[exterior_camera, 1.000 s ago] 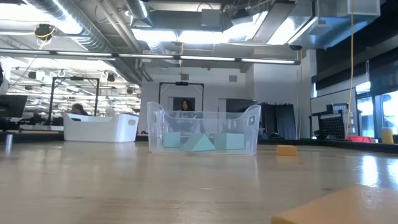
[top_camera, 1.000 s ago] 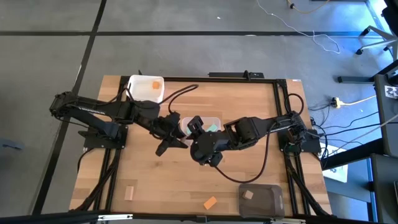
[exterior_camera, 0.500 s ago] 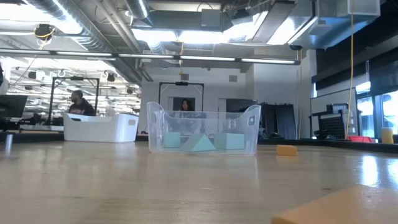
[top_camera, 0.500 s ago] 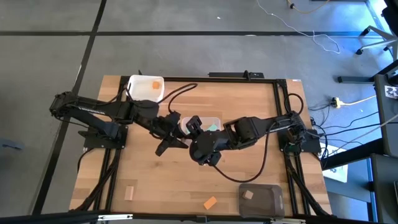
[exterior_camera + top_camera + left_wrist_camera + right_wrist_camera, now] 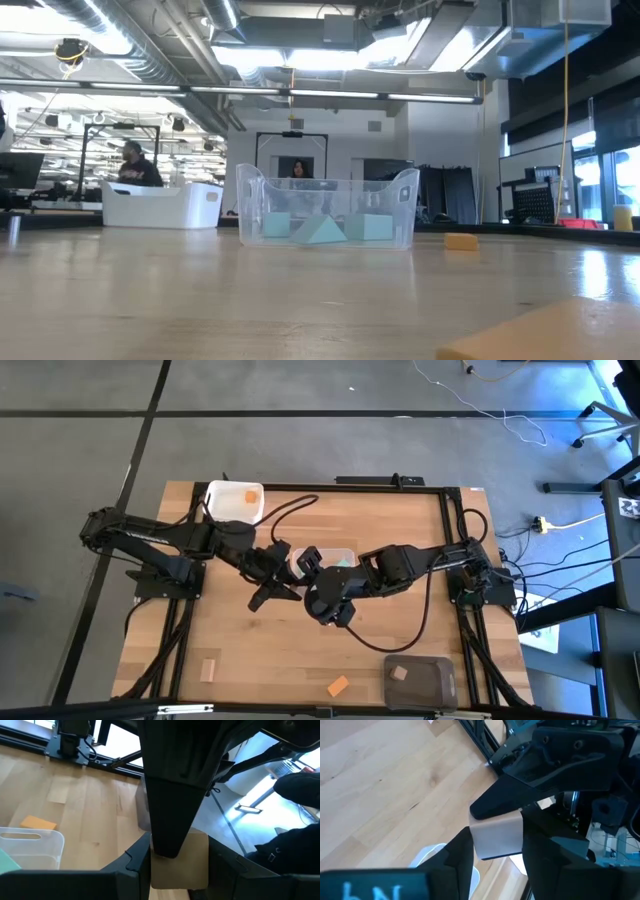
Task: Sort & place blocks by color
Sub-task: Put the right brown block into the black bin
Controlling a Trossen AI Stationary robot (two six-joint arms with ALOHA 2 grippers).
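Note:
A pale tan block [image 5: 180, 862] is held in the air between both grippers, just near of the clear tub [image 5: 338, 556]. My left gripper [image 5: 282, 573] comes from the table's left, my right gripper [image 5: 308, 568] from the right. Each is shut on the block [image 5: 495, 839]; in the high view the grippers hide it. Teal blocks [image 5: 322, 230] lie in the clear tub. An orange block [image 5: 250, 495] lies in the white tub [image 5: 234, 503], a tan block [image 5: 400, 672] in the dark grey tub [image 5: 418, 680]. The low view shows no gripper. My left gripper pinches the tan block's end [image 5: 179, 875] between its two fingers [image 5: 136, 862], coming level from the table's left. The block is lifted clear. My right gripper's finger [image 5: 172, 820] lies over the block's other end. My right gripper pinches the tan block's end [image 5: 496, 847] between its two fingers [image 5: 462, 855], coming from the table's right. The block is lifted clear of the table. My left gripper's finger [image 5: 505, 802] lies over its farther end.
A loose tan block [image 5: 208, 670] and a loose orange block [image 5: 338, 685] lie near the table's near edge. Bare wood shows between them and the arms. A cable [image 5: 425, 620] loops over the table's right half. A person [image 5: 135, 165] walks in the room behind.
My right arm has hardly moved, but its gripper has closed a little. The left arm has kept still.

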